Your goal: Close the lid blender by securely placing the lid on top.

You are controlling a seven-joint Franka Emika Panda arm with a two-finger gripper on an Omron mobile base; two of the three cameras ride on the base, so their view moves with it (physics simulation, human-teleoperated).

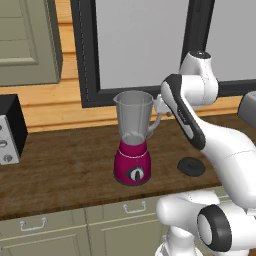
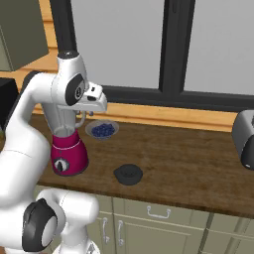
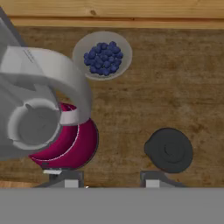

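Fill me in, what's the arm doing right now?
The end effector hangs above the wooden counter, looking down, with nothing held. The black lid lies flat on the counter beside the magenta blender, whose clear jar is uncovered. A bowl of blueberries sits behind them near the wall. Its fingers stand apart, between blender and lid. The lid is not yet picked up.

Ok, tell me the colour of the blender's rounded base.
Magenta; the blender's rounded base with its black-and-silver dial shows best in the left base view.
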